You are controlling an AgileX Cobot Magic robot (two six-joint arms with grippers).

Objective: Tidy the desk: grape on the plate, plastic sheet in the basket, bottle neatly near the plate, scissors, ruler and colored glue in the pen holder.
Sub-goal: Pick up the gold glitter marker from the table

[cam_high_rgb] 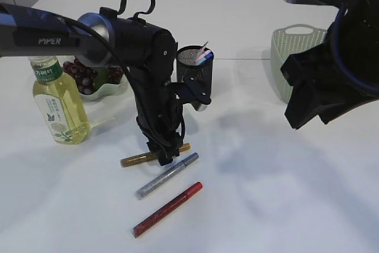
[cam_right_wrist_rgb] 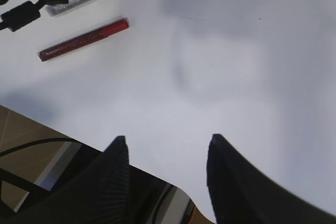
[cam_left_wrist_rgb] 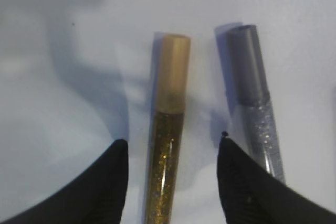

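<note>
Left gripper (cam_left_wrist_rgb: pixel 172 153) straddles gold glue pen (cam_left_wrist_rgb: pixel 167 145), jaws parted.
Red pen (cam_high_rgb: pixel 167 208) lies nearest, silver pen (cam_high_rgb: pixel 167 175) beyond; farther left, bottle (cam_high_rgb: pixel 57 100) beside plate of grapes (cam_high_rgb: pixel 89 74). Right gripper (cam_right_wrist_rgb: pixel 167 150) hangs open, empty.

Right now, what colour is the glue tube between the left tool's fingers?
Gold: the glue tube has a matte gold cap and dark gold glitter. The left wrist view shows it best.
</note>
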